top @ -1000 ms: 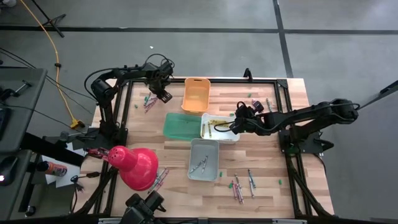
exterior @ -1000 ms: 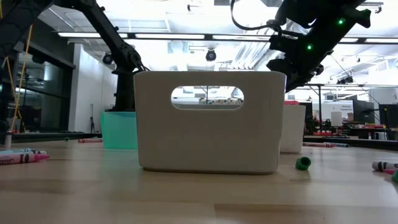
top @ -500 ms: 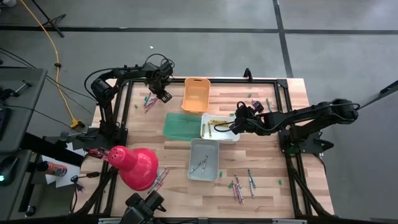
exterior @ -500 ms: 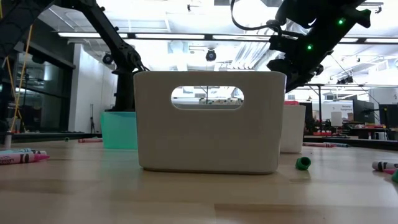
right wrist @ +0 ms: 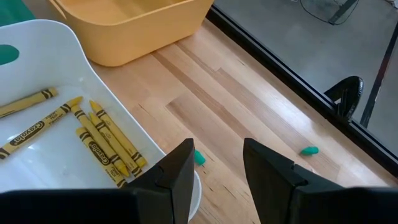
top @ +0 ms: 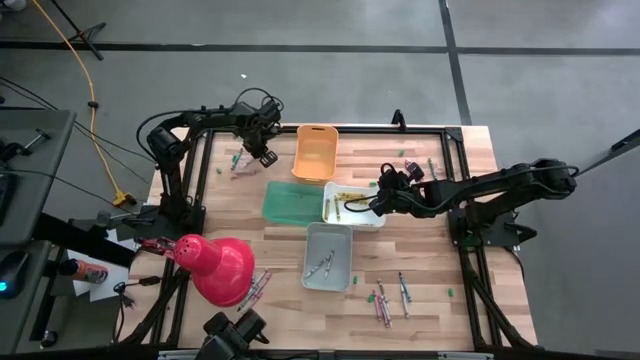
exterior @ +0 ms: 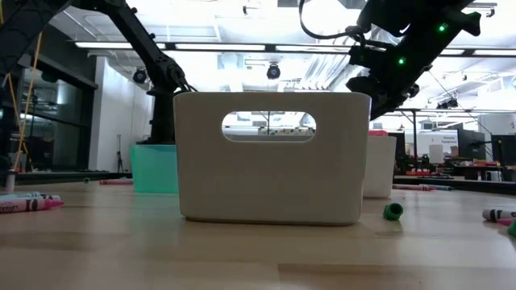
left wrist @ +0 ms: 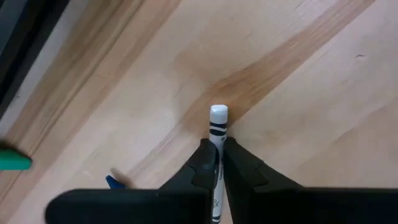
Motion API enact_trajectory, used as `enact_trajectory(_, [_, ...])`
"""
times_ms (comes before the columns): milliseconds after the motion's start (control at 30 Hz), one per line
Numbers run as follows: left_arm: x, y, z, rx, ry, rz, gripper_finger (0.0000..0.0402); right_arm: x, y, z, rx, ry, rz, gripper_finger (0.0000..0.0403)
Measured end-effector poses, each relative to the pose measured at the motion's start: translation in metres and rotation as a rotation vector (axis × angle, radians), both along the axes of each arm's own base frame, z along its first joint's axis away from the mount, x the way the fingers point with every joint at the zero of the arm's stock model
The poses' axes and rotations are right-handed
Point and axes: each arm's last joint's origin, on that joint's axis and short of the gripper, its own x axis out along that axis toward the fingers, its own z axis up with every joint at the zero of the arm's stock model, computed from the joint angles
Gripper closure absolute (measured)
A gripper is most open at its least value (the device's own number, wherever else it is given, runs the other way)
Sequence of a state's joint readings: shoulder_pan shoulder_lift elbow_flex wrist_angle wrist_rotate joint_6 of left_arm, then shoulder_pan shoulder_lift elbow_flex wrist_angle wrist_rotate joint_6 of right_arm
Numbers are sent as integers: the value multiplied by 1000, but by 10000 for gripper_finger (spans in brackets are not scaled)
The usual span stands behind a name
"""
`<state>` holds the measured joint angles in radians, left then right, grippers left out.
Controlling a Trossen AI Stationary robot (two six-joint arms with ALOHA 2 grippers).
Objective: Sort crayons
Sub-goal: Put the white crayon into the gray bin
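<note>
Left gripper (left wrist: 215, 163): clenched on a white crayon (left wrist: 217, 127) above the table.
Right gripper (right wrist: 216, 163): released, over the white bin (right wrist: 56, 155).
Next: likely carry it to the matching bin.

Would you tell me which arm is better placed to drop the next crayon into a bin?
Left: its gripper already grips a white crayon, while the right gripper hangs open and empty beside the white bin.
</note>
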<state>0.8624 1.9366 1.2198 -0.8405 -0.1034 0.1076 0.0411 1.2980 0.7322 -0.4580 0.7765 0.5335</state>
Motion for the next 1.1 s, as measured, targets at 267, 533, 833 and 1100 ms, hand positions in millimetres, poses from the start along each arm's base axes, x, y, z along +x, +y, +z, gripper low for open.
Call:
enact_trajectory(267, [2,-4,26,40,-16,-15,400,0,0,0,-2,8,8,270])
enact_trajectory(533, [-1,-17,102,217,-254,-44,401,0,0,0,-4,11,11,270])
enact_trajectory(833, [16,-78,146,336,-809,-233,401,0,0,0,1,8,10,270])
enact_trajectory(1100, [41,-165,127,315,-1091,-460,401,0,0,0,2,11,15,270])
